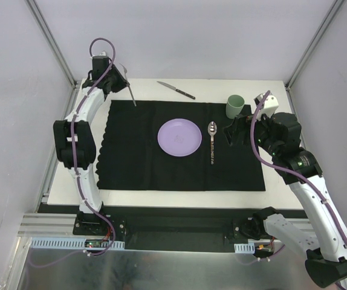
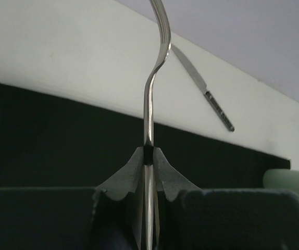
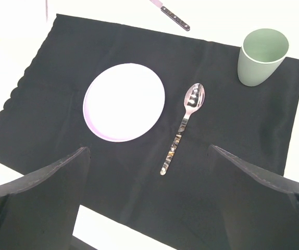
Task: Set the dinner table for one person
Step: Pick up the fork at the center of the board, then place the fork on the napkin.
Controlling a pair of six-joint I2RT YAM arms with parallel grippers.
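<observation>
The white dinner table carries a black cloth mat. On the mat lie a lilac plate and, just right of it, a spoon. A green cup stands at the mat's far right corner. A knife lies on bare table behind the mat. My left gripper is shut on a slim metal utensil with a curved neck, held above the mat's far left corner. My right gripper hangs open over the mat right of the spoon.
Grey frame rails and white walls enclose the table on three sides. Bare white tabletop shows behind and to the left of the mat.
</observation>
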